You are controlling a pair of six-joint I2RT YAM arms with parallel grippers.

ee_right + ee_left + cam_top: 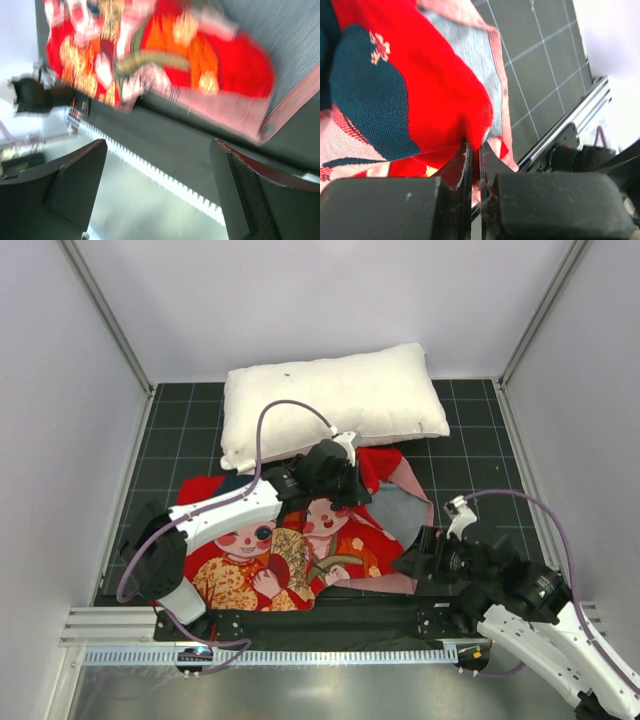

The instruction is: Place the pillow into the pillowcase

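Note:
The white pillow (pixel 335 400) lies at the back of the dark mat. The red cartoon-print pillowcase (pixel 270 560) lies in front of it, its far right edge folded up and showing the pale reverse (pixel 400 505). My left gripper (pixel 335 468) is shut on a red fold of the pillowcase (pixel 445 100) near its far edge, beside the pillow. My right gripper (pixel 418 562) is open and empty, just off the pillowcase's right front edge; in the right wrist view its fingers (pixel 80 175) hang above the table's front rail with the pillowcase (pixel 165 55) beyond them.
A dark gridded mat (pixel 470 450) covers the table. A metal rail (pixel 300 652) runs along the front edge. White walls with metal posts (pixel 105 320) close in the left, back and right.

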